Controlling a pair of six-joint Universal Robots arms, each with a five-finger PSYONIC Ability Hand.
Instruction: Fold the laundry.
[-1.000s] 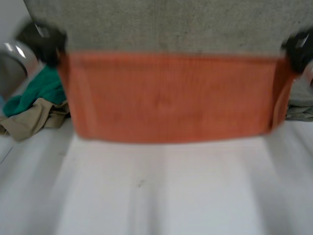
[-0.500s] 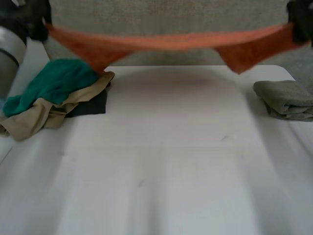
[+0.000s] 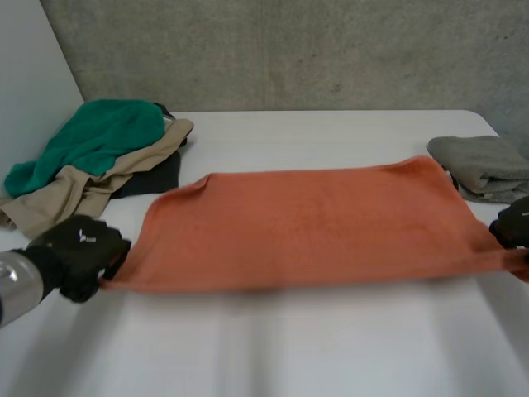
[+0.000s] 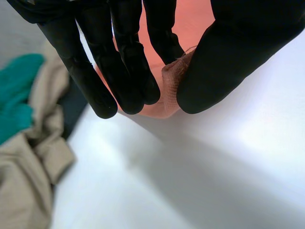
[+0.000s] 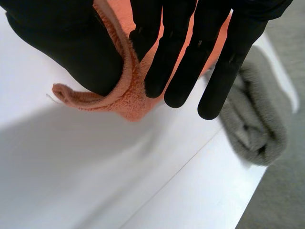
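An orange towel [image 3: 314, 227] is stretched out flat just above the white table [image 3: 273, 347], its far edge resting toward the back. My left hand [image 3: 78, 252] pinches the towel's near left corner [image 4: 172, 81] between thumb and fingers. At the table's right side my right hand [image 3: 517, 223] pinches the near right corner [image 5: 125, 93] the same way. Both near corners are held a little off the tabletop.
A heap of green [image 3: 99, 141], beige and dark cloth lies at the back left. A folded grey towel [image 3: 488, 165] sits at the back right, close behind my right hand, and appears in the right wrist view [image 5: 259, 124]. A grey wall stands behind the table.
The towel was held up high and hanging; both hands have swung it down and toward me, so it now lies spread low over the table.
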